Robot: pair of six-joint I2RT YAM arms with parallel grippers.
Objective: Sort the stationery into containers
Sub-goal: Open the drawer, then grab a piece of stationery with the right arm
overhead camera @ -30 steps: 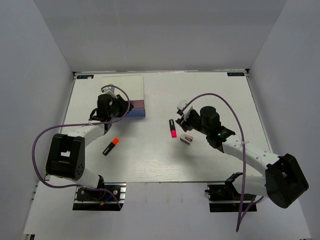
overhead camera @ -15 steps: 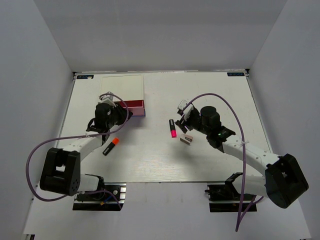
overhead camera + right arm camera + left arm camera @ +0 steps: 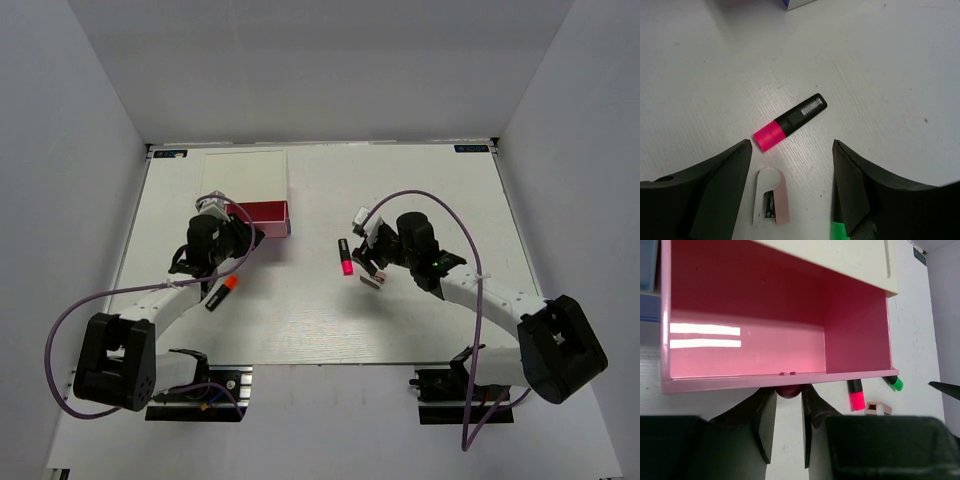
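Table (image 3: 300, 320): white; the overhead view alone shows all of it, with both arms reaching in from the near edge.
Box (image 3: 245, 175): white-topped, at the far left of the table.
Pink drawer (image 3: 262, 213): pulled out towards the arms. The left wrist view (image 3: 765, 355) looks straight into its glossy inside, which the overhead view shows only as a dark red strip.
Light blue drawer (image 3: 647, 265): a sliver at the left edge of the left wrist view only.
Left gripper (image 3: 788, 407): jaws clamped on the knob (image 3: 788, 391) at the pink drawer's front lip; from above (image 3: 215, 235) the grip is hidden.
Right gripper (image 3: 791, 165): jaws wide apart and empty, hanging over the table at mid-right (image 3: 372, 255).
Orange highlighter (image 3: 222, 292): beside the left forearm; overhead view only.
Pink highlighter (image 3: 790, 121): flat on the table just beyond the right fingers, also seen from above (image 3: 345, 256).
Green highlighter (image 3: 893, 383): its cap peeks past the drawer's corner; the overhead view hides it under the right gripper.
Pink-white mini stapler: between the open right fingers, near the pink cap.
Change: a second ago the pink drawer was shut; it has slid out with the left gripper. The right gripper has dropped towards the mini stapler.
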